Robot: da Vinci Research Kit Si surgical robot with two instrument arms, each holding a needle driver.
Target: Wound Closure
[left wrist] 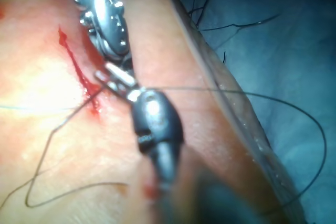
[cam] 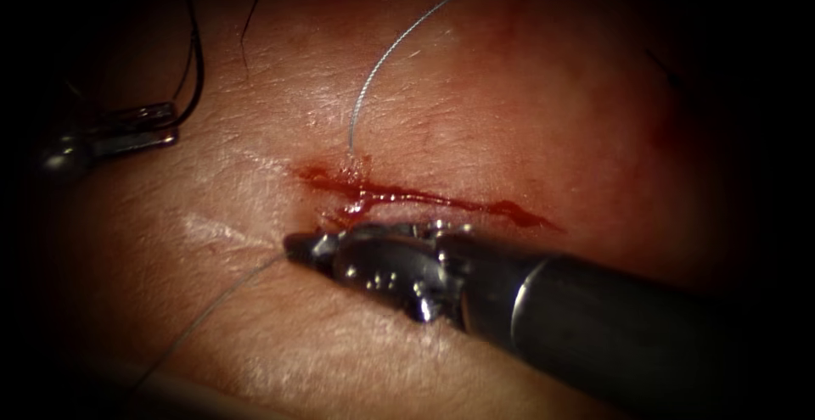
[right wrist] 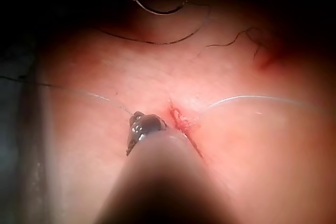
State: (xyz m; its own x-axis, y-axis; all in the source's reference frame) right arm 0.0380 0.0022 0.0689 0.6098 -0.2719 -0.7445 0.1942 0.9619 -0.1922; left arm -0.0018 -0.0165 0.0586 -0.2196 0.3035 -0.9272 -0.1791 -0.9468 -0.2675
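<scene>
I see the tissue [cam: 526, 106] carrying everything, with the cut [cam: 424, 198] running across it, wet with red fluid [cam: 356, 204]. Thread [cam: 382, 59] lies on the surface, rising from the cut's left end; another stretch trails away below the cut. Loose dark thread ends [right wrist: 157, 40] lie well apart from the cut.

Right tool [cam: 297, 246]: polished metal, glossy, bright glints on wrist and fingers; shaft [cam: 611, 322] a duller, smooth dark grey.
Left tool [cam: 165, 125]: shiny bare metal, smooth.
Tissue [cam: 509, 106]: moist, faintly glistening skin, finely creased near the right tool's fingers.
Red fluid [cam: 399, 195]: wet and glossy along the cut [cam: 509, 210] just beyond the right fingers.
Thread [cam: 382, 59]: thin, finely twisted, pale strand with a slight sheen; dark matt strands by the left fingers.
</scene>
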